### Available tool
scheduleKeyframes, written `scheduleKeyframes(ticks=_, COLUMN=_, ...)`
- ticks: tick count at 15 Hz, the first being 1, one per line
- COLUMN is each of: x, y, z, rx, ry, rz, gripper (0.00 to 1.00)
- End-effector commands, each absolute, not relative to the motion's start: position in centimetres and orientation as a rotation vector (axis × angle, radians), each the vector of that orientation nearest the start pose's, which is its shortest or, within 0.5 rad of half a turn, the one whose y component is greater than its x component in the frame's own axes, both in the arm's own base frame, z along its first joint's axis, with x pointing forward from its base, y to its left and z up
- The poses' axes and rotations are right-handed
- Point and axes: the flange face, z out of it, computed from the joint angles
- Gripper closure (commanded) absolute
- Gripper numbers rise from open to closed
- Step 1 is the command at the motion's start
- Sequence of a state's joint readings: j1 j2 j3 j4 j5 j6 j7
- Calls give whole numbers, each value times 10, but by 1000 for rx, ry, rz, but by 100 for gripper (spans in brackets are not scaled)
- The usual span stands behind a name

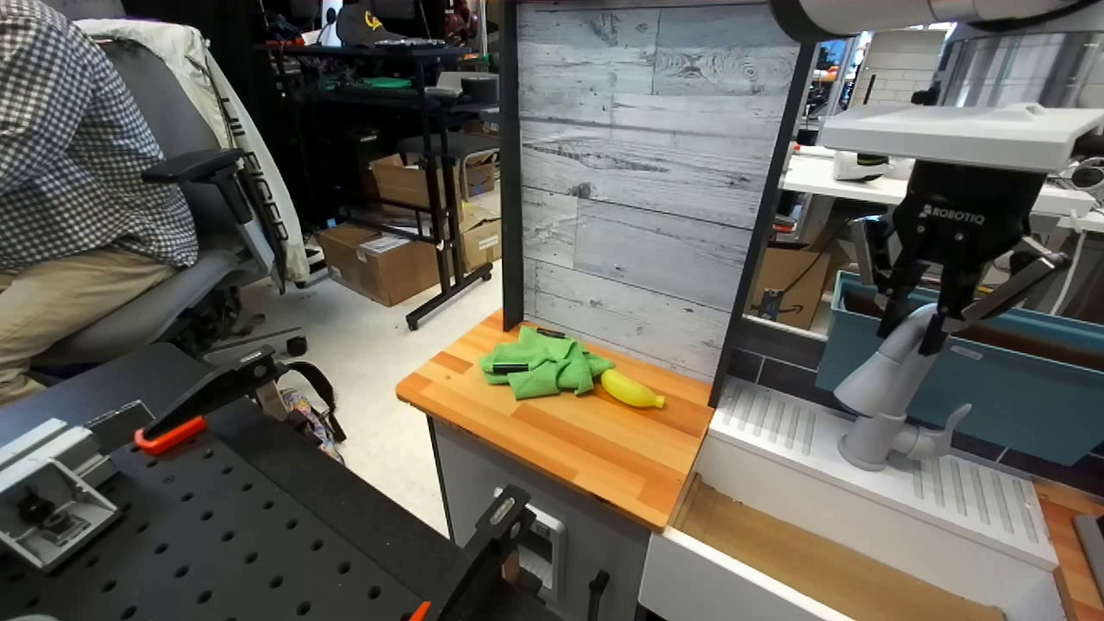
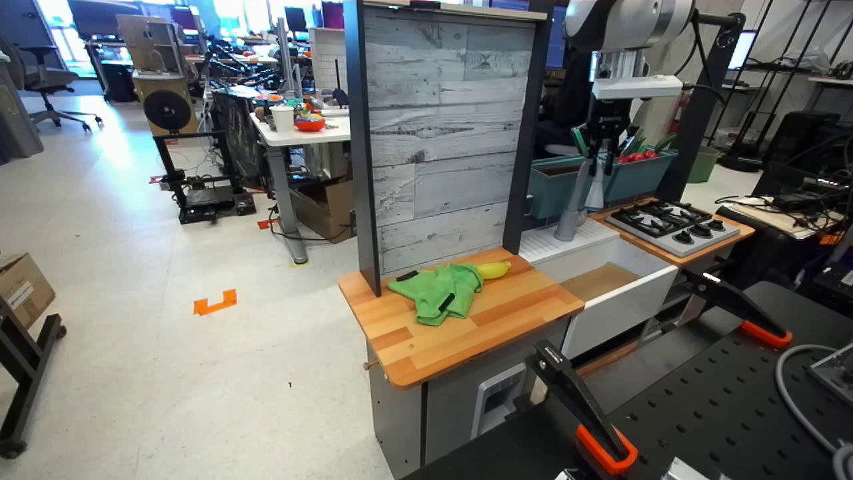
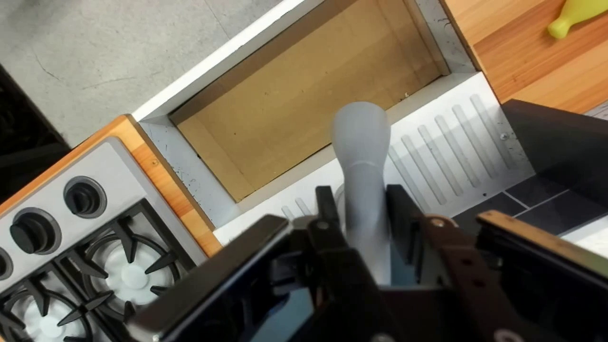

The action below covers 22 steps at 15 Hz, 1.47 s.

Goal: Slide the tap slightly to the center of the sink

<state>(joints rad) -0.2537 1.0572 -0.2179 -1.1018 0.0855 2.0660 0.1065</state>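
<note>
We see the tap standing upright on the ribbed ledge of the sink, its long axis rising from the base, its spout bent over and down toward the sink's front and its lever out toward the stove. Its top lies between the fingers of the gripper, one on each side. We find them set narrow, hardly farther apart than the tap is thick; whether they press on it we cannot tell. The arm is overhead, bent so that the gripper points down.
</note>
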Motion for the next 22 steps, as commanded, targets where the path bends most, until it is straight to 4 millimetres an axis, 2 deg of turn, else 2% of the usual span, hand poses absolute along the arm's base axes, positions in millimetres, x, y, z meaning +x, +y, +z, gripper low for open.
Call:
scheduleKeyframes(ticks=1, x=699, y=-326, z=177, rx=-3198, ry=776, rz=164, gripper=36)
scheduleKeyframes(ticks=5, x=699, y=-328, z=176, rx=-3225, ry=751, rz=169, gripper=6)
scheduleKeyframes(ticks=6, x=700, y=-329, z=176, rx=-3232, ry=749, rz=168, gripper=2)
scheduleKeyframes(ticks=14, x=697, y=-322, z=176, rx=-3244, ry=661, rz=167, gripper=0)
scheduleKeyframes(ticks=22, x=681, y=-317, z=186, rx=-3195, ry=587, rz=68, gripper=0)
